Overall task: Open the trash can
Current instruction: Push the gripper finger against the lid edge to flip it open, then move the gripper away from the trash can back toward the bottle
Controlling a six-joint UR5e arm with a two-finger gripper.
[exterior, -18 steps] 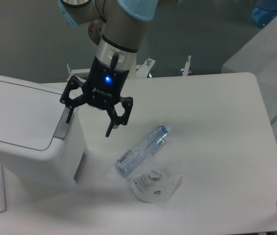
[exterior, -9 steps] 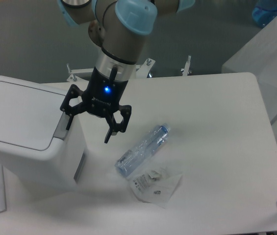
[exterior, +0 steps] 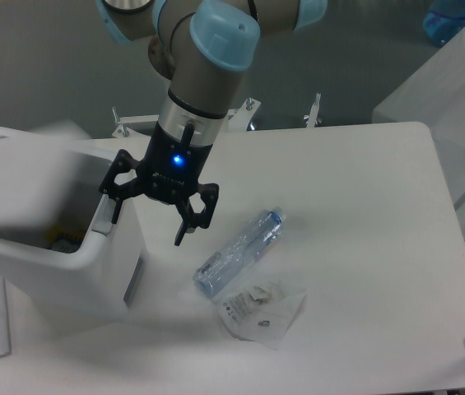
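At the desk's [exterior: 364, 247] left edge stands the trash can [exterior: 67, 255], its top uncovered and the inside dark. The end effector [exterior: 147, 220] hangs spread open with one finger at the can's grey tab [exterior: 103, 216]. Right of it lie a bottle [exterior: 240, 251] and a clear wrapper [exterior: 262, 310].

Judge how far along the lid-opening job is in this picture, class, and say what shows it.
Nearly done. The large white boxy plastic trash can shows its dark inside, and its flat lid is only a blur at the back, apparently mid-swing. In hand: one finger of the open black two-finger gripper sits at the grey push tab. Left: the lid settling and the gripper pulling away.
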